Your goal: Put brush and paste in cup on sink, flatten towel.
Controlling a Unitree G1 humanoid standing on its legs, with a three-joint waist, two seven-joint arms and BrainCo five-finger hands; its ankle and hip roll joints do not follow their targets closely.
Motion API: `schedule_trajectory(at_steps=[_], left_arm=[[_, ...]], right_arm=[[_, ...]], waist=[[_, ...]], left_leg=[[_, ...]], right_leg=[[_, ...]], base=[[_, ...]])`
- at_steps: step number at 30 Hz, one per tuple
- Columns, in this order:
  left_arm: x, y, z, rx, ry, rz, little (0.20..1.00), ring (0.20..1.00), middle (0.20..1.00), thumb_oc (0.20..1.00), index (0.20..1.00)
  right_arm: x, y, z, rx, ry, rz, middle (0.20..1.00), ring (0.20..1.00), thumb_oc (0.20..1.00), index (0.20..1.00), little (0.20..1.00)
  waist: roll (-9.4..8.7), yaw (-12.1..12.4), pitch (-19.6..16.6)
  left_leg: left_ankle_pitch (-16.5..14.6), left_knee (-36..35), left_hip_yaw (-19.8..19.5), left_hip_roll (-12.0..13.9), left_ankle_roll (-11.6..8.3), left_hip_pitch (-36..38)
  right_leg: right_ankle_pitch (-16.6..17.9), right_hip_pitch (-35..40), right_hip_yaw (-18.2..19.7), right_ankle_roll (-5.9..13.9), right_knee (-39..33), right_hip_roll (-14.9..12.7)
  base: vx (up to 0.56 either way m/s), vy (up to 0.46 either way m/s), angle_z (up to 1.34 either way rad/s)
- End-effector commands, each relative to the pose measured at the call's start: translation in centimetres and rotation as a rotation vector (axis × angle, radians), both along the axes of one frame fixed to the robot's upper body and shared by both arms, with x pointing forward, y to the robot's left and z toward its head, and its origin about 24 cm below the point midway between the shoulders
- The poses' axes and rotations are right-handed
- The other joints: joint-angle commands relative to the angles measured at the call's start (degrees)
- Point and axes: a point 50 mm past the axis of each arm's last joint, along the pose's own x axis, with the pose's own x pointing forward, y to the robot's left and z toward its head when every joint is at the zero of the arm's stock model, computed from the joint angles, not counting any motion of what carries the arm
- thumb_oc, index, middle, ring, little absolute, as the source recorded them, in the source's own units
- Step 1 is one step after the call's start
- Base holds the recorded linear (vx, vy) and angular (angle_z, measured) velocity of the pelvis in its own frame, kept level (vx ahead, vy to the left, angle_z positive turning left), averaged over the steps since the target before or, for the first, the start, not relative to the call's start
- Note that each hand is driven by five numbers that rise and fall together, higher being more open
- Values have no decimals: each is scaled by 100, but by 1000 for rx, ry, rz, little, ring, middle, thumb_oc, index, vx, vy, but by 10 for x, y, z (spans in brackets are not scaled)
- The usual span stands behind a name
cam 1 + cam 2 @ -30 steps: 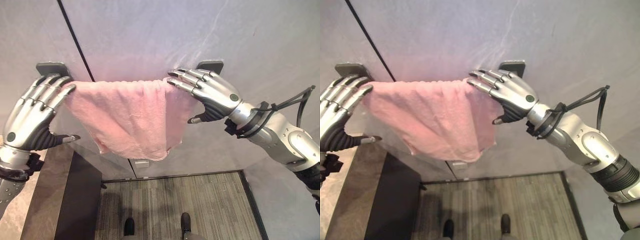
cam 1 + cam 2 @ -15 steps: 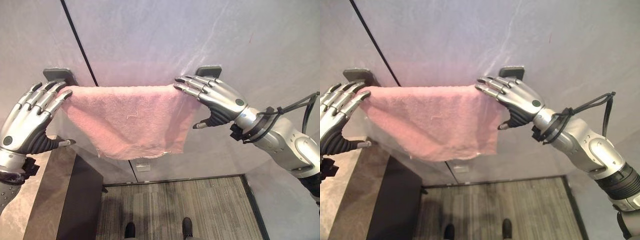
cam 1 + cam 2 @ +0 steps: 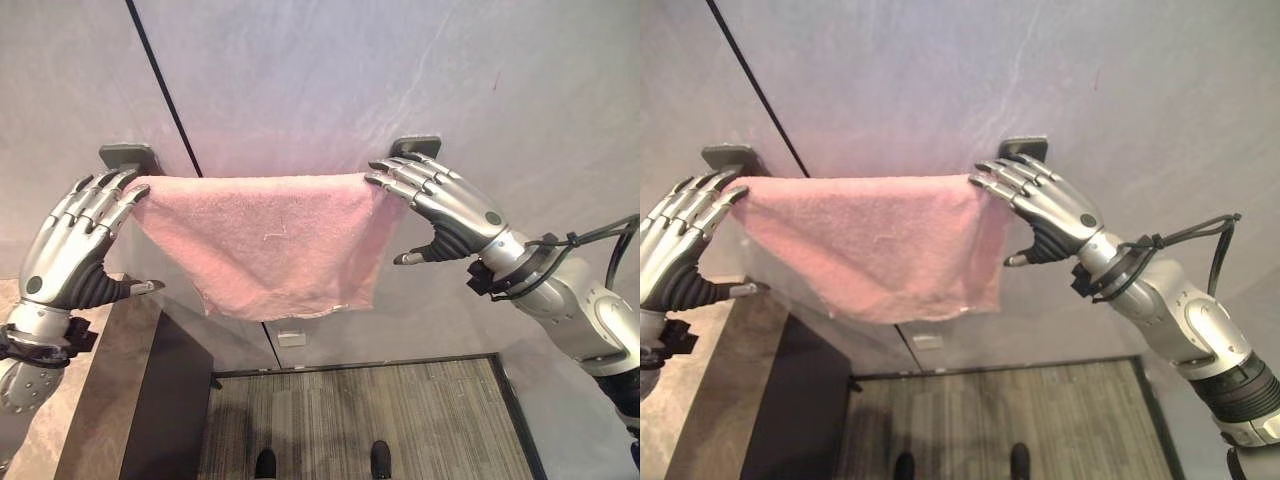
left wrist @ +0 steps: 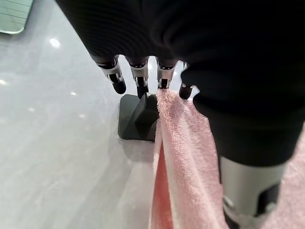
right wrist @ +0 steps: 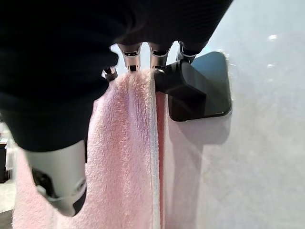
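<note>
Towel [image 3: 268, 242]: pink, draped over a rail on the grey wall [image 3: 330, 70], hanging down in front of it. Its long axis runs level along the rail, from the left bracket [image 3: 128, 157] to the right bracket [image 3: 416, 146]. The top edge looks straight and taut between the two brackets. The bottom hem is uneven: it dips lowest below the left half and lifts toward the right corner, so I judge the cloth close to flat but not squared.

My left hand [image 3: 75, 245] sits at the towel's left end, just beside the left bracket. Fingers [image 4: 141, 86] straight, tips resting on the top fold, thumb apart below and gripping nothing. The left wrist view shows the cloth doubled over the rail right up against that bracket.

My right hand [image 3: 447, 208] sits at the towel's right end, below the right bracket. Fingers [image 5: 156, 53] also straight, tips laid on the fold, thumb hanging free under the palm. No pinch on either side.

Key relation: the towel lies between my two hands, each equally near its own end, palms down along the rail. Any further smoothing would run outward along that axis, or downward over the hanging face, where the left side needs it more.
</note>
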Motion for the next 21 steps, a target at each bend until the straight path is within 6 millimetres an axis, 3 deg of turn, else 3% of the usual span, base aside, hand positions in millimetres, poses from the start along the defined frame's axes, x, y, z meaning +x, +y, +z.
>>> schedule_trajectory(at_steps=[1,16,21], left_arm=[[-3,44,-49,-30,292,246,1000,1000,1000,1000,1000],[3,36,-61,-185,256,228,1000,1000,1000,1000,1000],[4,26,-68,-359,193,194,1000,1000,1000,1000,1000]], right_arm=[[19,-43,-28,7,136,-259,1000,1000,1000,1000,1000],[16,-35,-38,80,158,-228,1000,1000,1000,1000,1000],[13,-27,-43,270,170,-177,1000,1000,1000,1000,1000]], waist=[[-323,62,240],[-228,20,114],[-198,17,67]], left_leg=[[-268,10,43,-219,314,185],[-300,10,42,-165,293,380],[-304,10,14,-146,301,436]], right_leg=[[-174,191,-88,250,39,-406],[-293,393,-93,185,39,-352],[-347,482,-116,148,39,-341]], base=[[0,0,0],[1,-2,0],[0,0,0]])
